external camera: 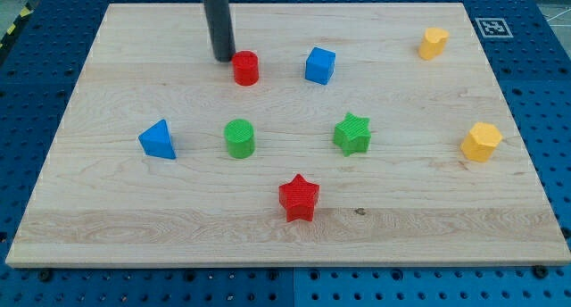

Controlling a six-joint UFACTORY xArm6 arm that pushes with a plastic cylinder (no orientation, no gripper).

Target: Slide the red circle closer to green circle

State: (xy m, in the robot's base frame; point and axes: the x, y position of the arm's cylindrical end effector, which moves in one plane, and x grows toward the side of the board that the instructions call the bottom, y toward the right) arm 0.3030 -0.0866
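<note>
The red circle (245, 68) stands near the view's top, left of centre. The green circle (239, 138) stands below it, about a quarter of the board's depth away. My tip (223, 58) rests on the board just left of the red circle, close to its upper left side; contact cannot be told. The rod rises straight up out of the view's top.
A blue cube (319, 65) sits right of the red circle. A green star (352, 134), a red star (299, 197) and a blue triangle (158, 140) lie around the green circle. Two yellow blocks (434, 43) (481, 142) sit at the view's right. The wooden board (107, 227) lies on a blue pegboard.
</note>
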